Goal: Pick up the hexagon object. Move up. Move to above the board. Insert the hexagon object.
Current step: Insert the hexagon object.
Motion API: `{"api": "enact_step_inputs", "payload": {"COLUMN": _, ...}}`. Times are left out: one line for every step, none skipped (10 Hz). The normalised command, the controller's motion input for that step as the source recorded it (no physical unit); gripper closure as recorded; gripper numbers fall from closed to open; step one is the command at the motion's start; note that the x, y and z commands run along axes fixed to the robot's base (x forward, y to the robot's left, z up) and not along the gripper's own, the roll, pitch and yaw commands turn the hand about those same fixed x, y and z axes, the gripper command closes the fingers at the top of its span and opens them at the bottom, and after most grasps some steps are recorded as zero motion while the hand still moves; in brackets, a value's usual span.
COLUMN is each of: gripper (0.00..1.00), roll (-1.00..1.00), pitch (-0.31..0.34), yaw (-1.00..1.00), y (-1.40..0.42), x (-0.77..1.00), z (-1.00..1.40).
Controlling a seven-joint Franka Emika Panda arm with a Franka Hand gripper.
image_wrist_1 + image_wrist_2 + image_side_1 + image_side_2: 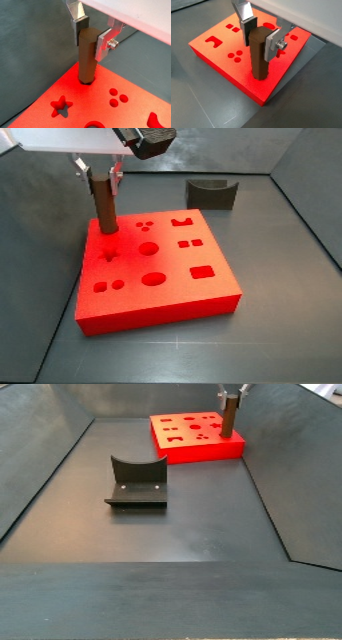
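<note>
No text anywhere that I can make out, no labels, brand marks, numbers or signs. The board (154,268) is plain red on top and on its sides, only shaped holes, nothing printed. The hexagon object (259,55) is bare reddish-brown with no marking. The gripper (260,36), up at the peg's top near the board's corner, shows plain silver fingers (104,44) with a screw, no lettering. The dark U-shaped block (136,482) and the grey floor (174,534) are blank too.
</note>
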Motion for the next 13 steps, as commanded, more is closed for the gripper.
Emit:
{"api": "enact_step_inputs", "payload": {"gripper": 1.00, "roll": 0.22, "pitch": 0.040, "yaw": 0.97, "y": 0.00, "x": 0.00, "z": -0.37}}
{"api": "enact_step_inputs", "payload": {"gripper": 1.00, "roll": 0.19, "pitch": 0.049, "yaw": 0.99, "y": 0.00, "x": 0.00, "z": -0.31}}
{"api": "enact_step_inputs", "payload": {"gripper": 1.00, "roll": -0.03, "pitch": -0.029, "yaw": 0.00, "y": -0.13, "x": -0.01, "z": -0.17}}
{"api": "enact_step_inputs", "payload": {"gripper": 1.00, "roll": -0.02, "pitch": -0.060, "yaw": 0.00, "y": 0.00, "x": 0.11, "z": -0.07}}
{"api": "enact_step_inputs", "payload": {"gripper": 1.00, "roll": 0.01, "pitch": -0.040, "yaw": 0.49, "y": 0.03, "x": -0.04, "z": -0.26}}
{"api": "enact_step_inputs", "payload": {"gripper": 1.00, "roll": 0.01, "pitch": -0.026, "yaw": 1.00, "y": 0.02, "x": 0.00, "z": -0.41}}
{"api": "enact_step_inputs", "payload": {"gripper": 1.00, "roll": 0.00, "pitch": -0.071, "yaw": 1.00, "y": 0.00, "x": 0.00, "z": -0.34}}
{"api": "enact_step_inputs", "payload": {"gripper": 1.00, "roll": 0.00, "pitch": -0.086, "yaw": 1.00, "y": 0.00, "x": 0.00, "z": -0.30}}
{"api": "enact_step_inputs", "payload": {"gripper": 1.00, "roll": 0.02, "pitch": -0.057, "yaw": 1.00, "y": 0.00, "x": 0.00, "z": -0.28}}
{"api": "enact_step_inputs", "payload": {"gripper": 1.00, "roll": 0.03, "pitch": -0.007, "yaw": 0.85, "y": 0.03, "x": 0.19, "z": -0.18}}
{"api": "enact_step_inputs", "payload": {"gripper": 1.00, "roll": 0.07, "pitch": 0.000, "yaw": 0.75, "y": 0.12, "x": 0.24, "z": -0.17}}
{"api": "enact_step_inputs", "payload": {"gripper": 1.00, "roll": 0.06, "pitch": 0.000, "yaw": 0.70, "y": 0.21, "x": 0.21, "z": -0.23}}
{"api": "enact_step_inputs", "payload": {"gripper": 1.00, "roll": 0.00, "pitch": -0.037, "yaw": 0.45, "y": 0.13, "x": 0.57, "z": -0.11}}
